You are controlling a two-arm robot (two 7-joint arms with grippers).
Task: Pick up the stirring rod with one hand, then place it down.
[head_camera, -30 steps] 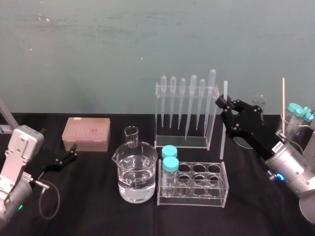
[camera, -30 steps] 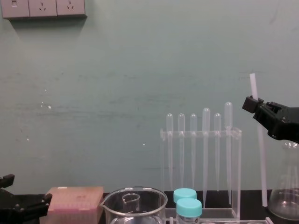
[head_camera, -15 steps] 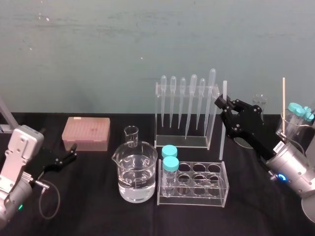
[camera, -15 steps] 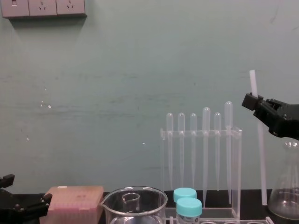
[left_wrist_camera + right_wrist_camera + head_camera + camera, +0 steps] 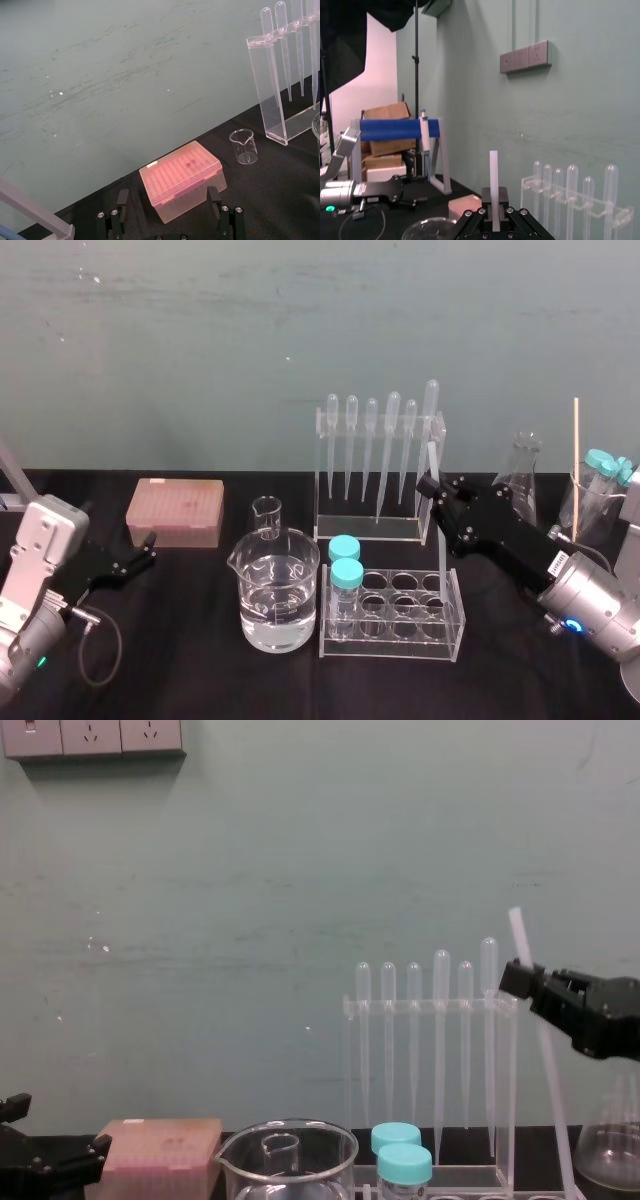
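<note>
Half a second on, the right gripper [image 5: 431,487], clamped on the rod [image 5: 548,1080], has dipped centre-frame and tilted it, likely toward set-down; left gripper [image 5: 148,550] idles open.

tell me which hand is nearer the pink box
Left. The left hand sits by the pink box, to its left and nearer the robot, apart. The right hand is far to its right by the pipette rack, gripping the stirring rod.

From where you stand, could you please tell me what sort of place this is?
Most likely a chemistry lab bench: a pipette rack, a beaker of clear liquid and a test-tube rack stand on a black table; the right gripper holds the stirring rod, the left gripper sits at left.
</note>
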